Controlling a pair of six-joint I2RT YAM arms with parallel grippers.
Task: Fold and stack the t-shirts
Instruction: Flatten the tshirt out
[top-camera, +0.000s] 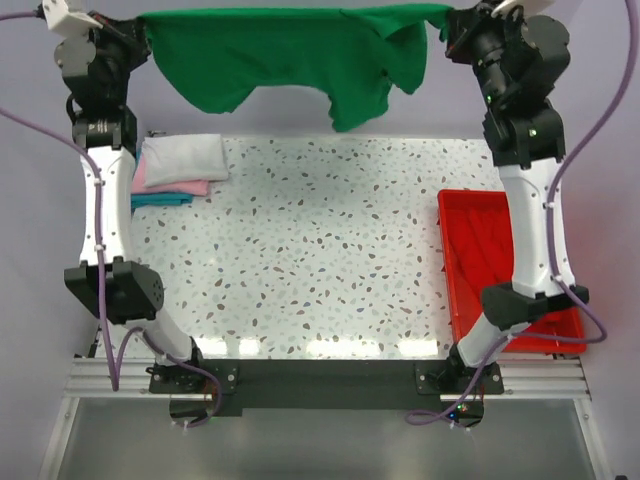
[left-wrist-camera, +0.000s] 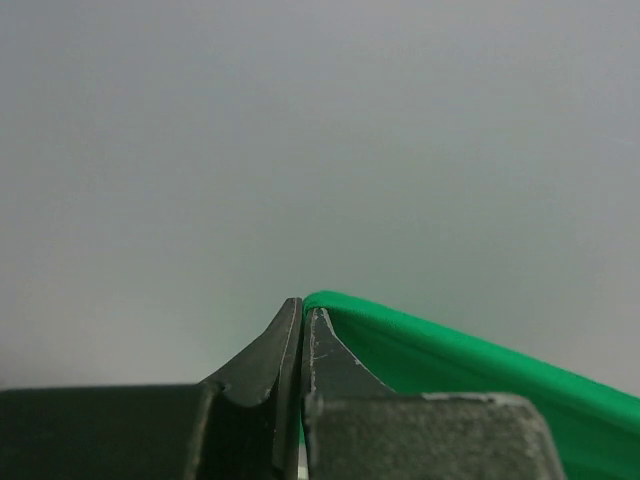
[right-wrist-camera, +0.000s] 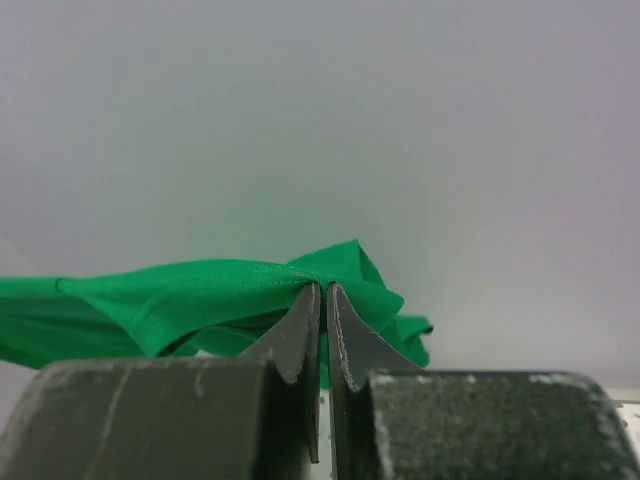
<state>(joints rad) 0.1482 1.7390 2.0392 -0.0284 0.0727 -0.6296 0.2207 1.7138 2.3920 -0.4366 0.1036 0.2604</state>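
Observation:
A bright green t-shirt hangs stretched between my two grippers, high over the far edge of the table. My left gripper is shut on its left end; in the left wrist view the green cloth runs off to the right of the pinched jaws. My right gripper is shut on the other end, where the green cloth bunches around the jaws. A stack of folded t-shirts lies at the table's far left: white on top, pink below, teal at the bottom.
A red plastic tray sits at the right side of the speckled table, partly under the right arm. Both arms rise along the table's left and right edges.

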